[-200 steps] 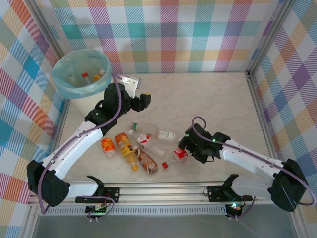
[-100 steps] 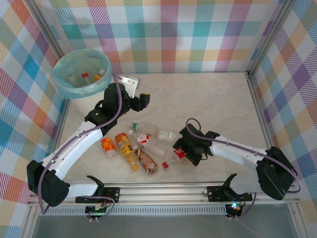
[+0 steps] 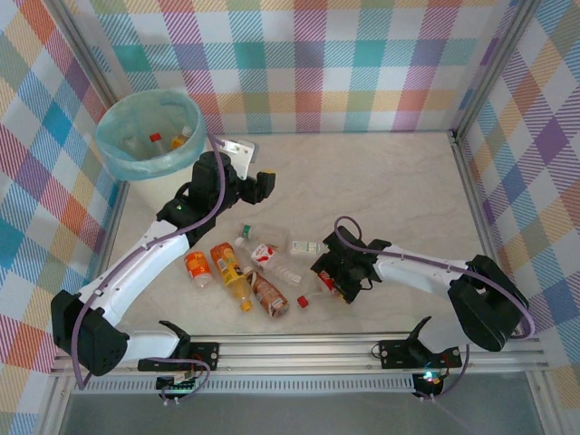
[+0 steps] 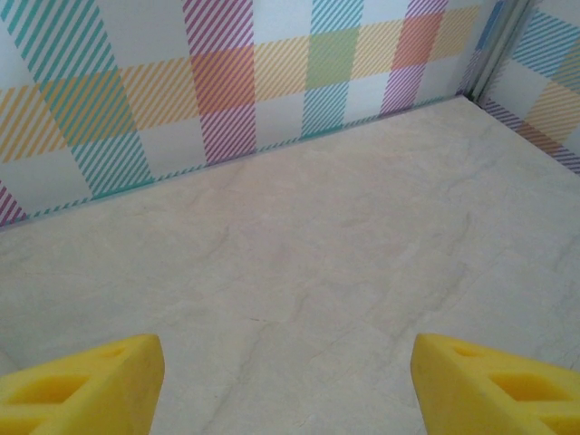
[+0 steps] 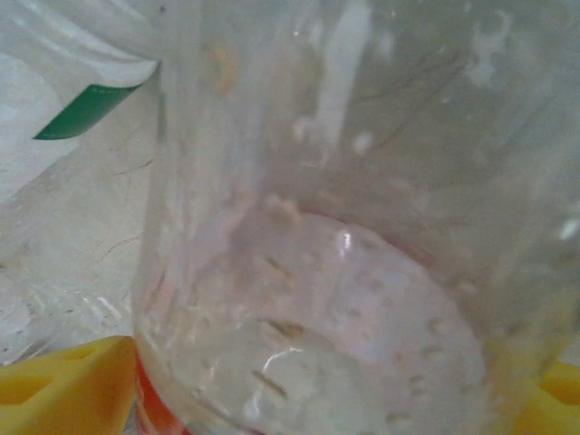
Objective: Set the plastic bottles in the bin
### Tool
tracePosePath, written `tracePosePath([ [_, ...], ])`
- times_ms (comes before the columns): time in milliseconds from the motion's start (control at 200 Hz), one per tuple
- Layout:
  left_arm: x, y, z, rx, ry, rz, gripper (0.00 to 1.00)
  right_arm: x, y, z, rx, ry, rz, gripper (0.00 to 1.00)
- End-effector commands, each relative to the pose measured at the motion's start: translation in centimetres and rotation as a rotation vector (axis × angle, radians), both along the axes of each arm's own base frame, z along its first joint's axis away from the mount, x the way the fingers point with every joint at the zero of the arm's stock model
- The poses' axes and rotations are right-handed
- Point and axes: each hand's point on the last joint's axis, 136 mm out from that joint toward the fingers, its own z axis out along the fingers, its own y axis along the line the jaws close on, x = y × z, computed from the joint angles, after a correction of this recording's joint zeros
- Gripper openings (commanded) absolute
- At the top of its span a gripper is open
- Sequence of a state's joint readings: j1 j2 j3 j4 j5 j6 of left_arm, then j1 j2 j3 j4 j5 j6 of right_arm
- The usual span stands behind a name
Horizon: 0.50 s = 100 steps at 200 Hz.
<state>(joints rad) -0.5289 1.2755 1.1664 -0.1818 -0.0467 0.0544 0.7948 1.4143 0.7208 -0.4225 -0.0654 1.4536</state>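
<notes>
The jaws of the right gripper (image 3: 328, 279) are standing wide apart, straddling a clear plastic bottle with a red label (image 5: 344, 227); whether the pads are pressing it cannot be told. That bottle is lying on the pale marbled counter (image 3: 390, 190), with further labelled plastic bottles (image 3: 237, 272) lying at its 9 o'clock. The jaws of the left gripper (image 4: 290, 385) are hanging wide open and empty above bare counter. The round white bin with blue-green liner (image 3: 109, 156) is sitting at the counter's 10 o'clock, holding two capped bottles (image 3: 155, 139).
</notes>
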Motion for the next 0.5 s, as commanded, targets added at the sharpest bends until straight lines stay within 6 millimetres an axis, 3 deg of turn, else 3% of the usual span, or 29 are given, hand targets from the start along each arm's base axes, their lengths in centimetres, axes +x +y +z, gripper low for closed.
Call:
tracePosePath([
  [0,0.0,0.0,-0.1,0.017,-0.012,0.001,0.72,-1.0,-0.4,-1.0,0.015,0.06,-0.027,0.8],
  [80,0.1,0.1,0.0,0.019,-0.014,0.006,0.72,-1.2,-0.8,-1.0,0.012,0.055,-0.042,0.73],
  [275,0.1,-0.2,0.6,-0.002,-0.021,-0.005,0.72,-1.5,-2.5,0.1,-0.033,0.012,-0.039,0.69],
  [495,0.2,-0.8,1.9,-0.045,-0.012,-0.016,0.73,-0.5,-4.8,4.0,-0.108,-0.164,0.03,0.67],
])
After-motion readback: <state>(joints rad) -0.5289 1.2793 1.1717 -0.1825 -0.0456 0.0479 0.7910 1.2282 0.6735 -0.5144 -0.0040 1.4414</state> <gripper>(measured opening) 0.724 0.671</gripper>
